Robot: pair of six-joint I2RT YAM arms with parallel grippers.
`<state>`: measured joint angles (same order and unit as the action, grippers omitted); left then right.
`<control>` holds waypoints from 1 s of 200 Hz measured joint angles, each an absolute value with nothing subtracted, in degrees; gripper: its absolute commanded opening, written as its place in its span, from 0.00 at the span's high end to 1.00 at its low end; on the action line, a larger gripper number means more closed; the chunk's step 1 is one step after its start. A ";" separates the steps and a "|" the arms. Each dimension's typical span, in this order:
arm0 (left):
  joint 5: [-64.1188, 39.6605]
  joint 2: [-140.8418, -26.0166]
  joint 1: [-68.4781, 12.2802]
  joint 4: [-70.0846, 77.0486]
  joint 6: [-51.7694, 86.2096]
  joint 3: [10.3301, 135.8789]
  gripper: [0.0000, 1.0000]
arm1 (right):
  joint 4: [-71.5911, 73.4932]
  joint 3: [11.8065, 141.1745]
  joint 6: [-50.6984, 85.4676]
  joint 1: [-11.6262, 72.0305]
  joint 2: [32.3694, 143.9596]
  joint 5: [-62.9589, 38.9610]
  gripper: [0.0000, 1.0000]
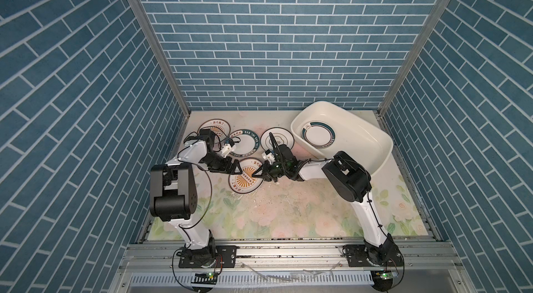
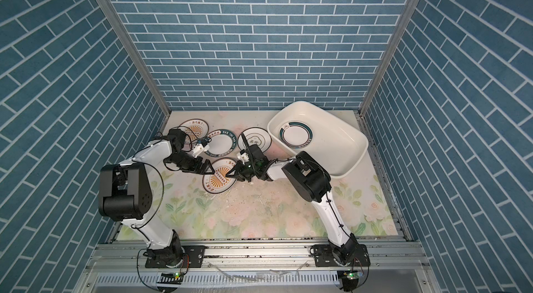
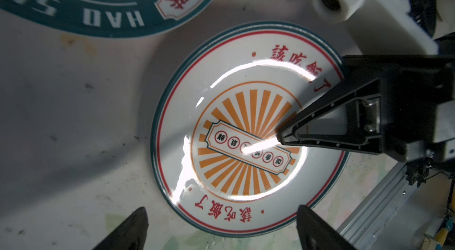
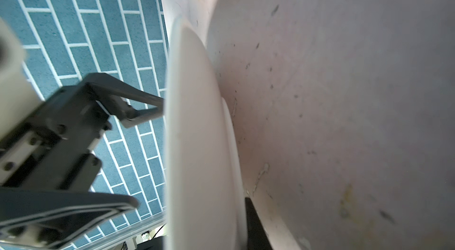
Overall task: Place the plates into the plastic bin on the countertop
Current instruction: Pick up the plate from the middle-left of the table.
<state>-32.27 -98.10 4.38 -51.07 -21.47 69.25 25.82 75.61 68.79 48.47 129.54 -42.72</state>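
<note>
The left end effector [image 3: 221,210] is spread wide over the sunburst plate [image 1: 242,183], left of the plastic bin [image 1: 357,144]. The plate's rim is pinched by the right end effector [image 1: 256,175]. Four plates [image 1: 245,146] are counted on the surface [image 1: 288,213], and a fifth plate [image 1: 318,134] in the single bin.

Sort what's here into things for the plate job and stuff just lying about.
Job: front sunburst plate, back sunburst plate, lettered plate, emblem plate, ringed plate in the tub.
Lying about: white crumbs, clear plastic scraps.
</note>
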 measured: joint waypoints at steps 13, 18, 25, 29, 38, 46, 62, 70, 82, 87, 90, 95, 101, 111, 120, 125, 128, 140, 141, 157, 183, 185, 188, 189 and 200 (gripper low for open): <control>-33.01 -96.49 5.61 -51.83 -21.39 71.31 0.04 | 25.87 75.44 68.82 48.47 129.45 -42.72 0.84; -33.30 -95.72 6.11 -52.05 -21.39 72.10 0.03 | 25.87 75.35 68.82 48.47 129.43 -42.72 0.84; -33.61 -94.72 6.74 -52.40 -21.32 73.08 0.03 | 25.87 75.29 68.82 48.47 129.40 -42.72 0.84; -33.78 -94.08 7.14 -52.62 -21.30 73.73 0.03 | 25.87 75.26 68.82 48.45 129.38 -42.72 0.84; -34.11 -92.60 7.94 -52.95 -21.26 75.11 0.03 | 25.85 75.26 68.82 48.38 129.32 -42.72 0.84; -34.39 -91.39 8.62 -53.12 -21.23 76.12 0.03 | 25.71 75.22 68.86 48.34 129.10 -42.70 0.84; -35.24 -89.25 9.93 -53.30 -20.82 77.58 0.03 | 25.71 75.13 68.93 48.29 128.20 -42.74 0.84; -35.79 -88.36 10.61 -53.34 -20.32 78.11 0.03 | 25.74 75.13 69.04 48.25 127.57 -42.72 0.84; -37.08 -87.31 11.86 -53.67 -19.20 78.91 0.03 | 25.76 75.13 69.12 48.16 126.54 -42.76 0.84; -38.02 -86.91 12.58 -53.93 -18.52 79.35 0.03 | 25.78 75.13 69.12 48.12 126.08 -42.83 0.84; -38.50 -86.72 12.97 -54.08 -18.20 79.61 0.03 | 25.76 75.13 69.14 48.10 125.89 -42.85 0.84; -39.64 -86.37 13.82 -54.35 -17.41 80.09 0.03 | 25.76 75.13 69.14 48.07 125.51 -42.92 0.84; -40.93 -85.86 14.87 -54.52 -16.36 80.75 0.02 | 25.74 75.16 69.17 48.01 125.05 -42.96 0.84; -42.48 -84.84 16.23 -54.54 -14.79 81.62 0.02 | 25.69 75.16 69.17 47.94 124.46 -43.09 0.84; -43.44 -83.68 17.04 -54.37 -13.76 82.08 0.01 | 25.65 75.18 69.17 47.81 124.07 -43.22 0.84; -43.83 -82.83 17.26 -54.24 -13.30 82.17 0.01 | 25.50 75.20 69.17 47.77 123.83 -43.31 0.84; -44.05 -82.30 17.30 -54.13 -13.08 82.17 0.01 | 25.34 75.24 69.17 47.72 123.74 -43.40 0.84; -44.62 -80.07 17.28 -54.08 -12.23 82.17 0.01 | 24.56 75.77 69.14 47.53 123.39 -43.59 0.84; -44.64 -79.96 17.28 -54.08 -12.21 82.17 0.01 | 24.49 75.81 69.14 47.53 123.37 -43.62 0.84; -45.21 -77.52 17.21 -54.15 -11.33 82.17 0.01 | 23.27 76.88 69.04 47.13 122.80 -43.83 0.84; -46.22 -74.61 17.23 -54.02 -9.91 81.19 0.01 | 20.93 79.09 68.71 46.22 121.56 -44.40 0.84; -46.26 -74.32 17.23 -54.00 -9.82 80.99 0.01 | 20.80 79.29 68.69 46.11 121.47 -44.42 0.84; -46.28 -74.04 17.23 -54.00 -9.74 80.77 0.01 | 20.60 79.53 68.64 46.00 121.32 -44.47 0.84; -46.30 -73.95 17.23 -54.00 -9.69 80.71 0.01 | 20.51 79.64 68.64 45.95 121.23 -44.49 0.84; -46.37 -72.88 17.23 -53.98 -9.39 80.01 0.01 | 19.84 80.42 68.55 45.34 120.60 -44.84 0.84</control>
